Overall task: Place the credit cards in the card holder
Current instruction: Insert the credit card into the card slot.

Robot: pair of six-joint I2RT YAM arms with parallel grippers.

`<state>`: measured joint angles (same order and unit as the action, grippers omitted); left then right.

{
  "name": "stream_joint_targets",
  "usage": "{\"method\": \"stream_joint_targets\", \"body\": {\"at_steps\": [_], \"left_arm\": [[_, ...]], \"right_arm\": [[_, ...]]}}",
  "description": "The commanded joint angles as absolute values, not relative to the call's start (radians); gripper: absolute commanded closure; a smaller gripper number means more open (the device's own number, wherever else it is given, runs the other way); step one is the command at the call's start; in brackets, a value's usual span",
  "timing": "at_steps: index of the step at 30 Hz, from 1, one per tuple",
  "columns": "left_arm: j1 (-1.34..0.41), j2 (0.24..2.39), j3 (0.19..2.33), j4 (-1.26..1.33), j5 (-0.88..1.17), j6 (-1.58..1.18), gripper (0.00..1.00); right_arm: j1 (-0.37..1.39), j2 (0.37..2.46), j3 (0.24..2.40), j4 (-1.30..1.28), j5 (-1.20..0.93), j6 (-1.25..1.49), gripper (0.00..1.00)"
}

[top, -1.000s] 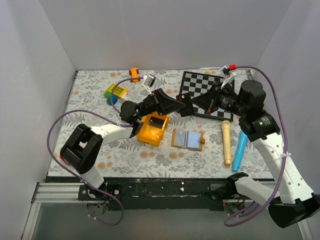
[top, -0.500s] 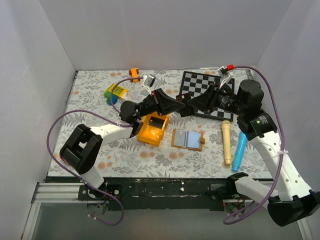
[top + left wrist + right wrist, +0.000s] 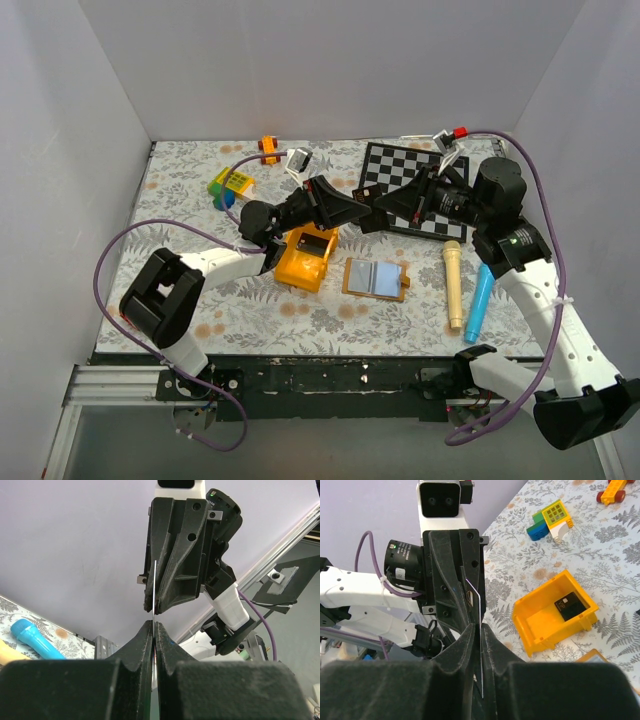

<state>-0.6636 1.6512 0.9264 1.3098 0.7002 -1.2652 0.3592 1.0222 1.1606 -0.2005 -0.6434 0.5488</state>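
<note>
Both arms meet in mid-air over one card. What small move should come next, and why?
Probably finish closing the right gripper on the card before the left gripper lets go. The card stands edge-on in mid-air between them. The left jaws are shut on it. The right jaws look narrow around its other end, but a firm pinch isn't clear. The holder lies open below.

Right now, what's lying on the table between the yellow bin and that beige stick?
The card holder, open with its pale blue inside up, lies between the yellow bin and the beige stick. The top view shows it.
</note>
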Motion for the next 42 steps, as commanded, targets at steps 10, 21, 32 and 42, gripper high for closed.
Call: {"method": "stream_joint_targets", "body": {"at_steps": [10, 21, 32, 42], "left_arm": [[-0.661, 1.614, 0.948, 1.62, 0.735, -1.272, 0.4], [-0.483, 1.398, 0.862, 0.901, 0.865, -0.956, 0.03], [-0.719, 1.494, 1.092, -0.052, 0.353, -0.308, 0.21], [-0.802, 1.629, 1.016, 0.035, 0.29, -0.325, 0.55]], "right_arm": [[0.351, 0.974, 1.14, -0.193, -0.542, 0.529, 0.99], [0.33, 0.887, 1.112, -0.534, -0.095, 0.417, 0.99], [0.262, 0.851, 0.734, -0.378, -0.078, 0.578, 0.99], [0.221, 0.873, 0.488, 0.05, -0.347, 0.68, 0.99]]}}
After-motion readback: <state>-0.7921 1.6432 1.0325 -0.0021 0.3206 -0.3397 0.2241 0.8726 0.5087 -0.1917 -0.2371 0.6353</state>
